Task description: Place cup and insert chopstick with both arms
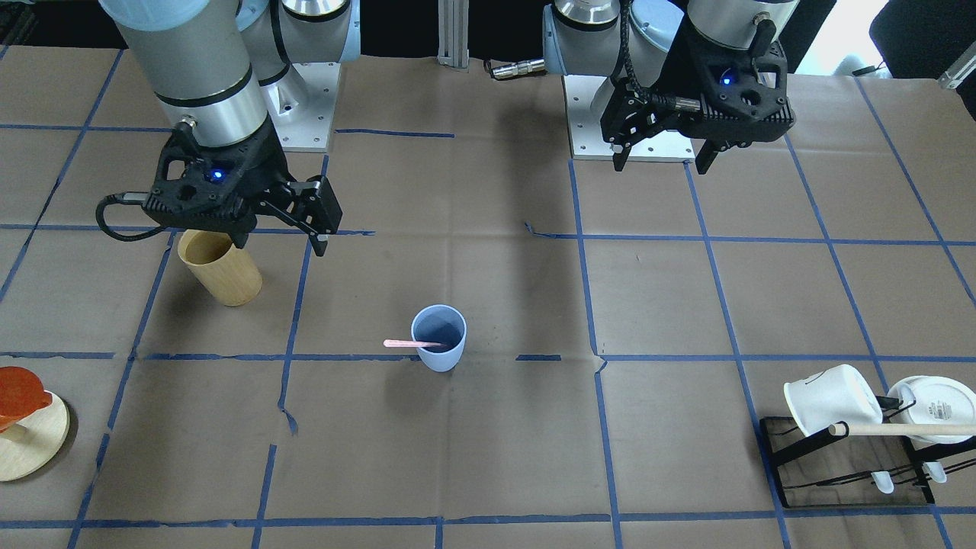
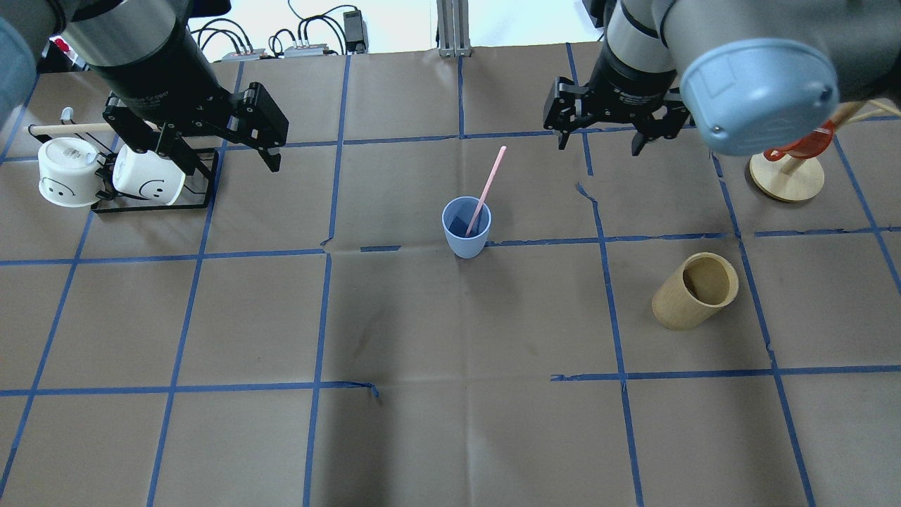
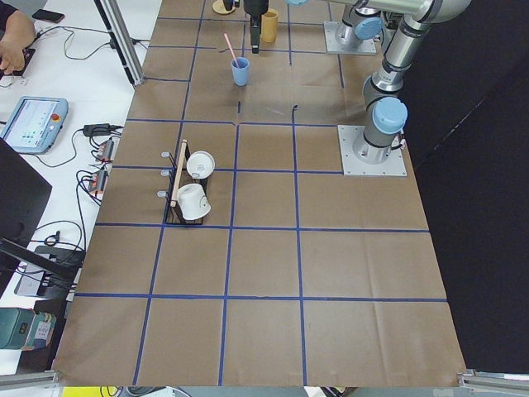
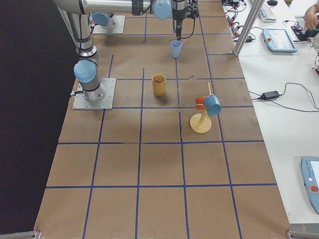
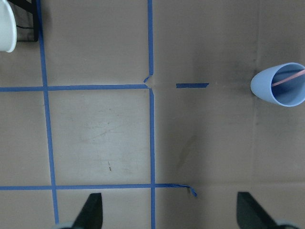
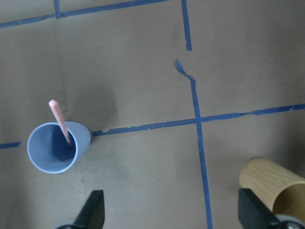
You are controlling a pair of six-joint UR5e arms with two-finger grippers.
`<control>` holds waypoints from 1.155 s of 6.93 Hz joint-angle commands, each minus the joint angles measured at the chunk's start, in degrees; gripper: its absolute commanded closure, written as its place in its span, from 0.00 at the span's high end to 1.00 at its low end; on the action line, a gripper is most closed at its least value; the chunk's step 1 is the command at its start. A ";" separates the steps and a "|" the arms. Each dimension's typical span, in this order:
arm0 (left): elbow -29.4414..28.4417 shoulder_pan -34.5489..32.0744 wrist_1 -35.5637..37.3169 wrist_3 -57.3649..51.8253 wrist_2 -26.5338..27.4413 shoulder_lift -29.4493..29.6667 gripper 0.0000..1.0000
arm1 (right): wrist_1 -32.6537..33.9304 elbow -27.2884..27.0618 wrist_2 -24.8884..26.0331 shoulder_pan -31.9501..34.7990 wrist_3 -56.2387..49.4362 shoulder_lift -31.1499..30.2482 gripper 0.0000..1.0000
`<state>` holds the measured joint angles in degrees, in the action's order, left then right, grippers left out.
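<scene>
1. The desk (image 2: 450,394), papered brown and crossed by blue tape lines, carries everything. The task's things sit near its middle, just beside a tape line.
2. The left end effector (image 1: 662,158) hovers above the desk close to its arm's base. Its fingers are spread wide with nothing between them, and it is well apart from the cup.
3. The right end effector (image 2: 600,143) is likewise spread and empty. It hangs above the desk, well apart from the cup.
4. A tan wooden holder (image 2: 695,290) stands upright on the right arm's side, apart from the cup. It seems to play no part in the task.
5. The cup (image 2: 466,246) stands upright with its mouth up and nothing touching it, so the placing looks done.
6. The chopstick (image 2: 491,179) has its lower end inside the cup. It leans on the rim, and its upper part juts out at a slant.
7. Insertion therefore looks done too. I judge the task essentially finished, with at most the arms' parking left.
</scene>
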<state>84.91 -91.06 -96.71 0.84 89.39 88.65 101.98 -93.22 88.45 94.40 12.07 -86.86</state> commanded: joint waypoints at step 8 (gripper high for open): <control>1.66 0.27 -0.41 3.29 -1.50 -1.82 1.00 | -15.76 2.07 0.67 -2.29 -2.49 -4.28 1.00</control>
<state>86.58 -90.80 -97.15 4.24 87.95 86.90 86.61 -91.30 89.11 92.11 9.77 -91.05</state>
